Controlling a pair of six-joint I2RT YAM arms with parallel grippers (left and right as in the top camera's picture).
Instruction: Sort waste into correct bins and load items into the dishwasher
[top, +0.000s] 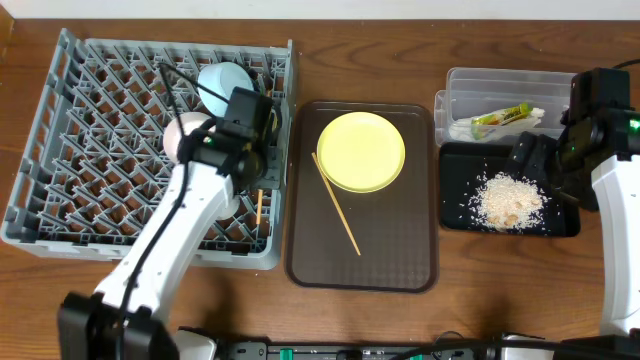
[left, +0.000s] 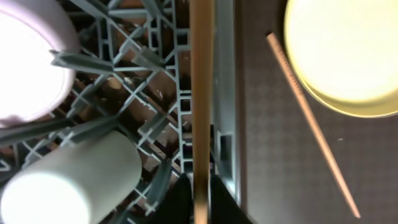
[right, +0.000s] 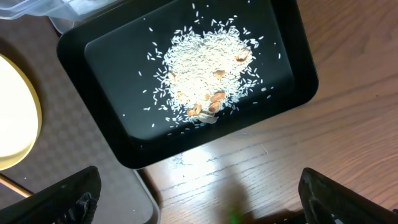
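1. The left claw (left: 200, 200) was pinched shut on one wooden chopstick (left: 200, 93), which stood just inside the right-hand wall of the grey dish rack (top: 100, 200).
2. To my eye the job was seating that stick. Its tip should go down into a gap between the pegs, clear of the wall bar. The claw should let go only once the stick leaned on something, or it might slip through the grid onto the surface.
3. The other chopstick (top: 337, 205) lay on the brown tray (top: 400, 250) beside the yellow plate (top: 360, 150), and a small white cup (left: 68, 180) lay on its side in the rack.
4. The left arm reached diagonally across the rack, its wrist bent down over that edge.
5. The right claw (right: 199, 177) hung spread wide and empty above the black tray (right: 106, 118) of rice scraps (right: 199, 68).
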